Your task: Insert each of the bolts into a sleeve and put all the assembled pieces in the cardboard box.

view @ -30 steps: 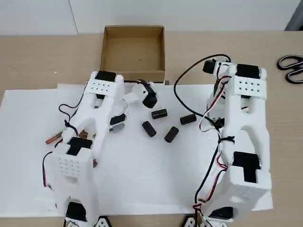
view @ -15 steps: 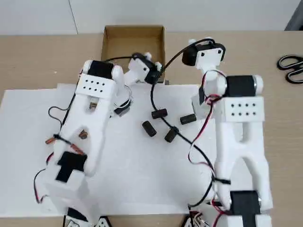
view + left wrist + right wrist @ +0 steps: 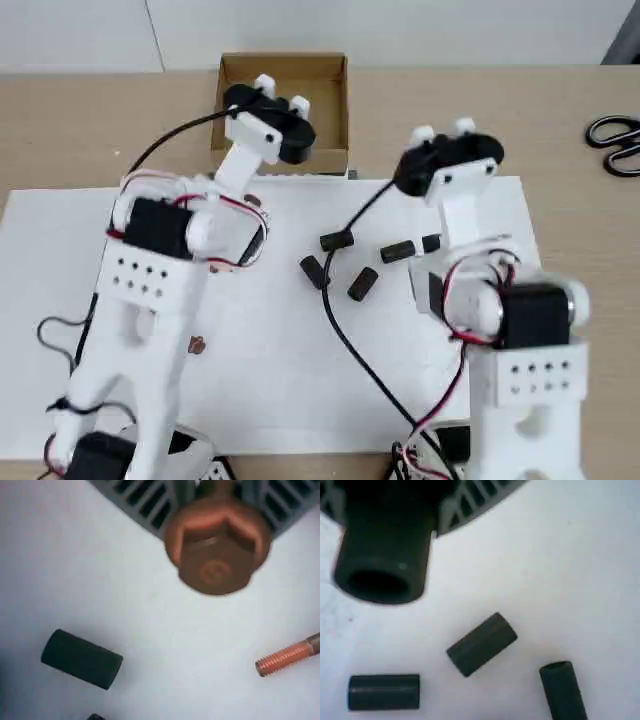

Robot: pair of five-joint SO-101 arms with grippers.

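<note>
A copper bolt (image 3: 217,555) hangs head-on in the left wrist view, with my left gripper (image 3: 216,497) shut on its shank. Below it on the white paper lie a black sleeve (image 3: 81,658) and the threaded end of another bolt (image 3: 287,658). My right gripper (image 3: 390,507) is shut on a black sleeve (image 3: 382,560) whose open end faces the camera. Three loose sleeves (image 3: 481,644) lie under it. In the high view the left arm's wrist (image 3: 265,125) hovers at the cardboard box (image 3: 320,100), and the right arm's wrist (image 3: 450,165) is above the paper's far right.
Several black sleeves (image 3: 337,240) lie scattered mid-paper between the arms. A small copper piece (image 3: 197,347) sits on the white paper (image 3: 300,380) beside the left arm. Scissors (image 3: 615,132) rest at the table's far right. A black cable (image 3: 350,330) crosses the paper.
Both arms have risen from a pose stretched forward, low over the paper. The left wrist swung out to the box's front edge. The right wrist lifted above the sleeves.
</note>
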